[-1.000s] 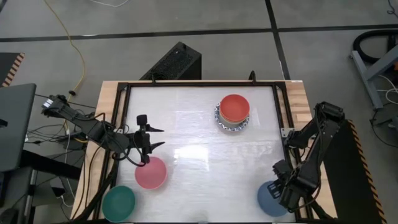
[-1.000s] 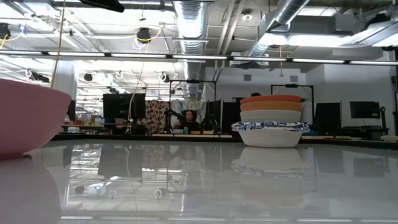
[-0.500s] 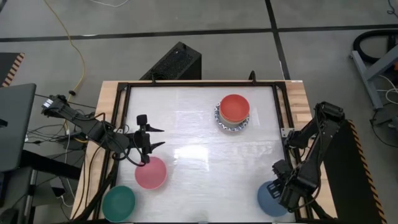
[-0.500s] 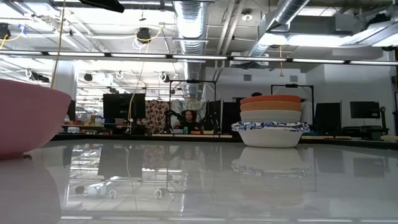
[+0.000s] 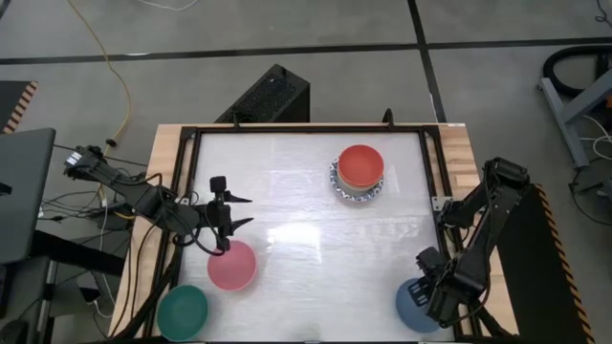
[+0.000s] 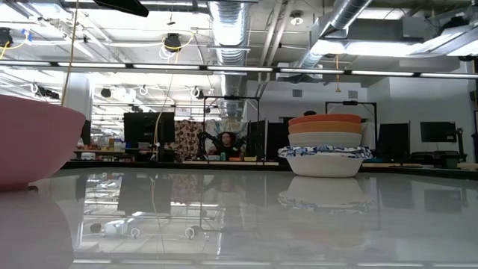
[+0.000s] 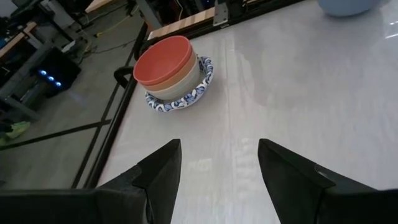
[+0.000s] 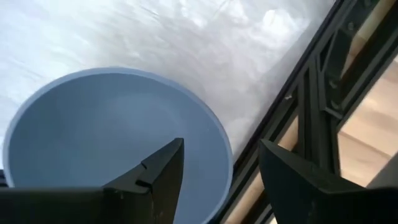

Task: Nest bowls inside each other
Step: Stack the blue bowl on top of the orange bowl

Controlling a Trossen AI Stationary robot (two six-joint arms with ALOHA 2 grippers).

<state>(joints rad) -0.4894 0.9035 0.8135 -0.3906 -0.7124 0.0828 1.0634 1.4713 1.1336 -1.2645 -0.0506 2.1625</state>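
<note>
**Two open grippers over loose bowls, one stack at the far side**

At the table's near left corner sits the green bowl, close to the front edge. Just beside it, toward the centre, is the pink bowl. The left gripper hovers at the pink bowl's far rim with its fingers spread and nothing between them. The left wrist view confirms the gap, looking past the fingers across bare white table to the stack.

The high view shows the stack only as a red bowl inside a blue-patterned rim. The low view adds the layers: a patterned white bowl at the base, a cream one above, orange and red rims on top. It also catches the pink bowl's side at its left edge, and the left gripper's fingertips at its top edge.

All bowls stand upright, mouths up; being round, they have no long axis.

At the near right corner lies the blue bowl, close to the black frame rail at the table's right edge. The right gripper is over it, fingers apart, straddling the rim on the rail side in the right wrist view; contact cannot be told.

The table's middle, between the pink bowl, the stack and the blue bowl, is open.
</note>
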